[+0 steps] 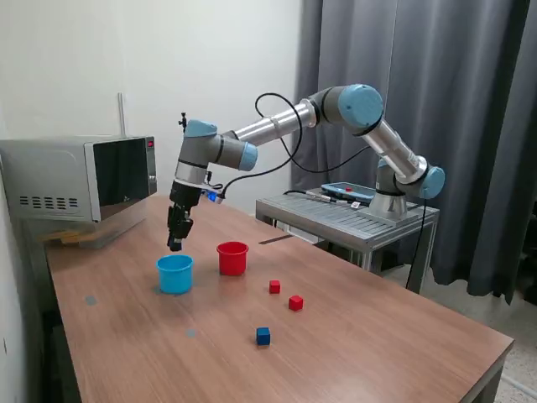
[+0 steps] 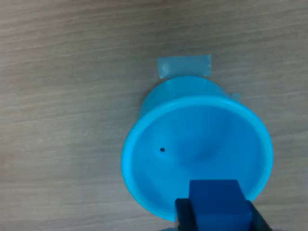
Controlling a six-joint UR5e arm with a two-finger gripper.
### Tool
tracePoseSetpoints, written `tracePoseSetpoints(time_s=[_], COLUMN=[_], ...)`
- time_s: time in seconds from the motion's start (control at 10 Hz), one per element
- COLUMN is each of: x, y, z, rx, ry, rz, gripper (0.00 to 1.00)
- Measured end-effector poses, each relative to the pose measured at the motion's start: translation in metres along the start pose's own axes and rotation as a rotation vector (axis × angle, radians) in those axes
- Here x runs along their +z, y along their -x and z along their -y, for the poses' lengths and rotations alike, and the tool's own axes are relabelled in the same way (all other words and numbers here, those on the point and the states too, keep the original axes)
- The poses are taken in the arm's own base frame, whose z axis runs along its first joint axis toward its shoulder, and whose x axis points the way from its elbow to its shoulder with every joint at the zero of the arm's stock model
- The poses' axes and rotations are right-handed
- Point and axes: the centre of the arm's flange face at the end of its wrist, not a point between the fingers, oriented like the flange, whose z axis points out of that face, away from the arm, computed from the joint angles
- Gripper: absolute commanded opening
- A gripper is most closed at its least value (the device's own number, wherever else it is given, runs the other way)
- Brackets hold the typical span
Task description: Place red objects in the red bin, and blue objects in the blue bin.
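My gripper (image 1: 174,243) hangs just above the light blue cup (image 1: 174,274), near its far rim. In the wrist view the gripper (image 2: 216,219) is shut on a dark blue cube (image 2: 214,202), held over the edge of the blue cup's (image 2: 192,144) opening. The cup's inside shows only a small dark speck. The red cup (image 1: 232,258) stands beside the blue cup, toward the exterior view's right. Two red cubes (image 1: 274,287) (image 1: 295,303) and a second dark blue cube (image 1: 263,336) lie on the table, nearer the front.
A microwave (image 1: 80,178) stands at the table's back, on the exterior view's left. A metal stand (image 1: 348,214) carries the arm's base and a tablet. A piece of tape (image 2: 184,66) sticks to the wooden table (image 1: 377,336) beside the blue cup.
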Motion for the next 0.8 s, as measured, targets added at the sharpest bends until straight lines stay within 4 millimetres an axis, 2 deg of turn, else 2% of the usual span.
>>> tracePoseSetpoints(time_s=[0.3,0.4,0.8], x=[0.0094,0.0106,0.0121], y=[-0.0002,-0.0001,-0.0001], z=[0.0018,0.0019,0.0023], rx=[0.001,0.001,0.001], ry=[-0.01,-0.011,-0.013], rz=[-0.006,-0.006,-0.007], gripper=[0.0,1.0,1.0])
